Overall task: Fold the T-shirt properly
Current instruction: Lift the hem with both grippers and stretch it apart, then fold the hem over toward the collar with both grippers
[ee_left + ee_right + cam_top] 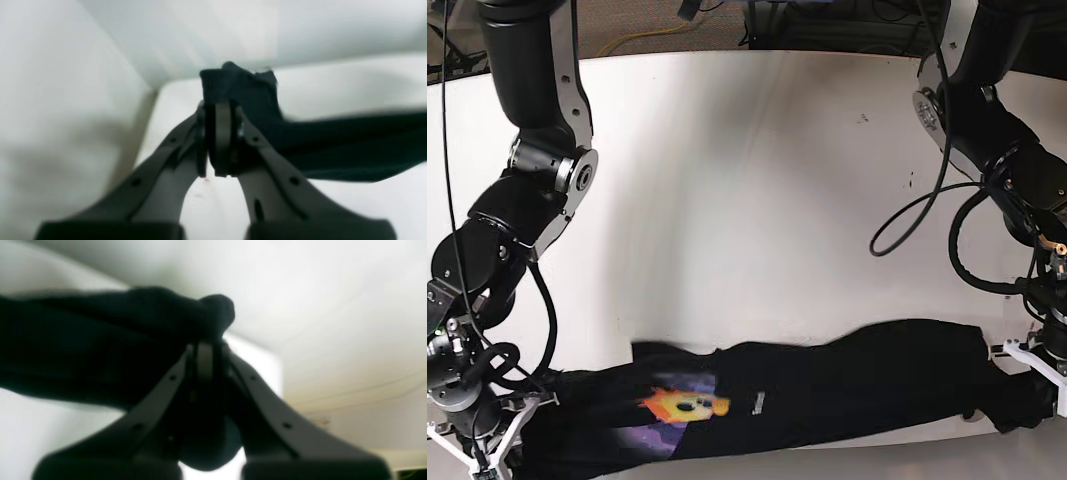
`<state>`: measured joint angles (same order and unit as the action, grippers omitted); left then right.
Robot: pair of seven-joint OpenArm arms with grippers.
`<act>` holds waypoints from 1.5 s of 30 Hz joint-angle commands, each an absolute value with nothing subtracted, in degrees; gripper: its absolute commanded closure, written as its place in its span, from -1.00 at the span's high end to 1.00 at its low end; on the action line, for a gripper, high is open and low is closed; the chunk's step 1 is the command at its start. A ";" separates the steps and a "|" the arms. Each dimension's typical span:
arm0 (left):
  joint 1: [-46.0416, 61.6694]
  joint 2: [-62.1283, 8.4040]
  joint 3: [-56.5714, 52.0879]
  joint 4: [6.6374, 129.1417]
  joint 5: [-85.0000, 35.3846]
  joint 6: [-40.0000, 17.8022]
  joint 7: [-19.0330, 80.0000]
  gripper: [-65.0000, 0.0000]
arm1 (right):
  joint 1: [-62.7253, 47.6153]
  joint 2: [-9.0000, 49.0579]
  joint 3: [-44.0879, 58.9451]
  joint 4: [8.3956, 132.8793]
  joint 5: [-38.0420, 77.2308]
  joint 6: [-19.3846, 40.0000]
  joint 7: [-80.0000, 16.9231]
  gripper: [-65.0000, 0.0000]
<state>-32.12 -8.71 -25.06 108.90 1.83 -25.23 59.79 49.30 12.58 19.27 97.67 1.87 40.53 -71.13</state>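
Observation:
The black T-shirt [847,385] hangs stretched in a long band across the near side of the white table [757,200], its orange-yellow face print [685,407] toward the base view's left. On that view's right, my left gripper [1030,385] is shut on one end of the shirt. The left wrist view shows the left gripper [222,111] pinching a bunch of the T-shirt [240,86], which trails off rightward. My right gripper [489,432] is shut on the other end. Up close, the right gripper [204,351] clamps a thick fold of the T-shirt [83,350].
A black cable [907,215] loops down from the left arm [987,120] over the table's right part. The right arm [537,150] stands tall at the left. Beyond the table's far edge lie floor and cables [657,35].

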 commanded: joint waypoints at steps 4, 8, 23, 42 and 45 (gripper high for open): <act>-33.89 -10.68 -25.27 109.76 3.12 -24.48 59.65 -1.00 | 49.19 13.49 19.56 103.60 -0.04 40.00 -72.84 -1.00; -29.67 -10.68 -25.27 109.76 3.12 -24.48 59.65 -1.00 | 42.68 13.41 19.91 105.98 -0.04 40.00 -72.66 -1.00; -5.41 -10.42 -26.59 114.15 3.03 -24.48 59.47 -1.00 | 13.58 10.51 28.35 111.08 6.02 40.00 -72.57 -1.00; 12.97 -8.04 -30.55 113.80 3.47 -34.95 59.56 -0.73 | -9.27 10.51 34.59 111.08 28.00 40.00 -72.92 -0.64; 15.78 -8.22 -30.46 113.71 3.56 -36.35 59.56 -0.31 | -12.09 10.51 34.59 111.08 30.02 40.00 -72.92 -0.32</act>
